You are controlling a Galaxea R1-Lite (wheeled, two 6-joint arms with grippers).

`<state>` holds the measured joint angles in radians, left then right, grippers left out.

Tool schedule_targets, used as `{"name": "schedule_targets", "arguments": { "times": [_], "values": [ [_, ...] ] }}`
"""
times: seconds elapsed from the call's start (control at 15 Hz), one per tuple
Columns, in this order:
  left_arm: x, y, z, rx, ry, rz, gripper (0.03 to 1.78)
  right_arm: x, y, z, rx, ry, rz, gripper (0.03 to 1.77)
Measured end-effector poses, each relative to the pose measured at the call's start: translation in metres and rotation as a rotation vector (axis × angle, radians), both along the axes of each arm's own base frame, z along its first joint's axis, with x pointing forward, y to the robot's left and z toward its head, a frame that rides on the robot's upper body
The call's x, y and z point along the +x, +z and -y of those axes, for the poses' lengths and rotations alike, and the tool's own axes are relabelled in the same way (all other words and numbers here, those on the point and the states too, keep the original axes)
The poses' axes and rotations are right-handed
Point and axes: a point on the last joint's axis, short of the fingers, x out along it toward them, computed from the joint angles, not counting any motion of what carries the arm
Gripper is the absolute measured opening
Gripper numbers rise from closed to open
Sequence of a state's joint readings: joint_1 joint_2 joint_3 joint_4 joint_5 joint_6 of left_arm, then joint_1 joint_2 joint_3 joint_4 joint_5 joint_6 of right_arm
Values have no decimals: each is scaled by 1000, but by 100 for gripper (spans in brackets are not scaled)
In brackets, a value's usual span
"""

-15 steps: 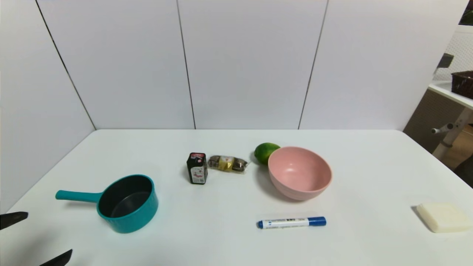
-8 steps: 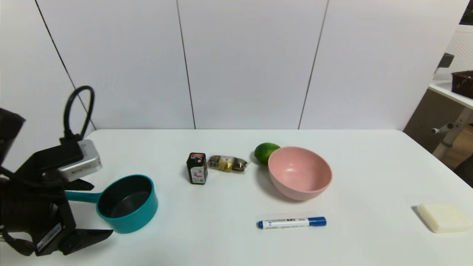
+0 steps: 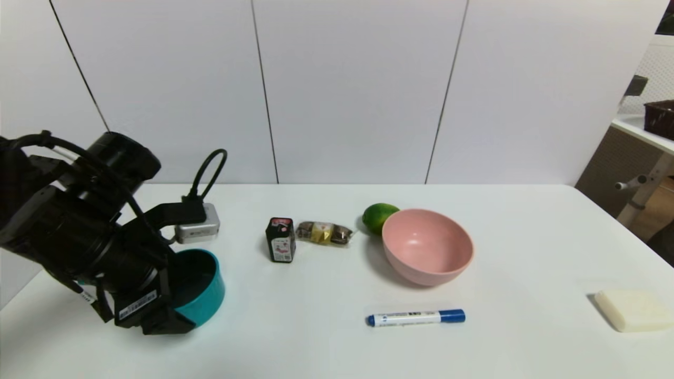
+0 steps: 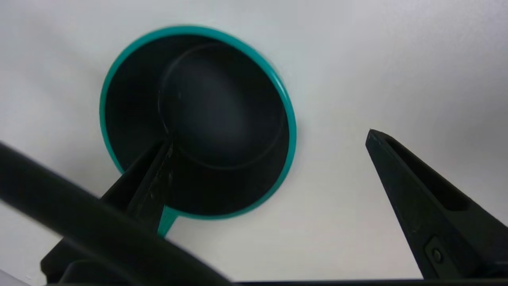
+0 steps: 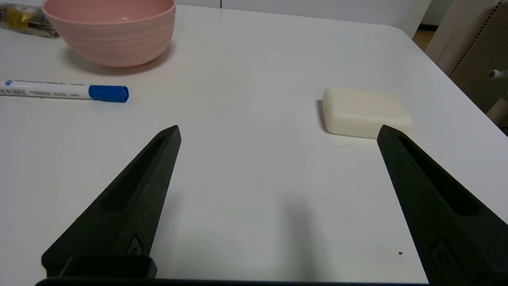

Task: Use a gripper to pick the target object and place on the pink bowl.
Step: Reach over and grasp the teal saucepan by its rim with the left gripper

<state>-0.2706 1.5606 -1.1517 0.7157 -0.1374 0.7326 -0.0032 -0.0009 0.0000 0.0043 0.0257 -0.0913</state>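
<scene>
I judge the chief hazard to be a poor straddle of the saucepan wall: in the left wrist view one finger of the left gripper (image 4: pixel 270 141) reaches over the dark interior of the teal saucepan (image 4: pixel 222 119), while the other stands over bare table (image 4: pixel 337 246), apart from the rim. Were I to descend off line, a fingertip could land on the rim or press the inner floor, tipping or sliding the pan. A second hazard is the straight handle (image 4: pixel 167 220); it runs out close to the inner finger, and its weight could swing the pan round if the wall is pinched loosely. A third, at transfer: the pan looks nearly as wide as the pink bowl (image 3: pixel 427 247), so a careless release could leave it perched askew, and the lime (image 3: pixel 379 217) beside the bowl could be knocked. As to position, the saucepan sits upright on the table at the lower left of the head view, partly hidden by the left gripper, whose spread fingers hold nothing. I cannot tell the exact clearance above the rim. The bowl is at right of centre, well apart. The right gripper (image 5: pixel 279 131) is parked over the table near the white block (image 5: pixel 363 111), fingers wide, empty.
</scene>
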Motion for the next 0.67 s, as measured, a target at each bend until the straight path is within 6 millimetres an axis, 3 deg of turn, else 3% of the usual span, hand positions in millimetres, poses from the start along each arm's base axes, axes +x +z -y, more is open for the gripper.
{"name": "schedule_targets", "arguments": {
  "times": [0.27, 0.67],
  "values": [
    [19, -14, 16, 15, -27, -62, 169, 0, 0, 0, 0, 0, 0, 171],
    [31, -37, 19, 63, -11, -138, 169, 0, 0, 0, 0, 0, 0, 171]
  ]
}}
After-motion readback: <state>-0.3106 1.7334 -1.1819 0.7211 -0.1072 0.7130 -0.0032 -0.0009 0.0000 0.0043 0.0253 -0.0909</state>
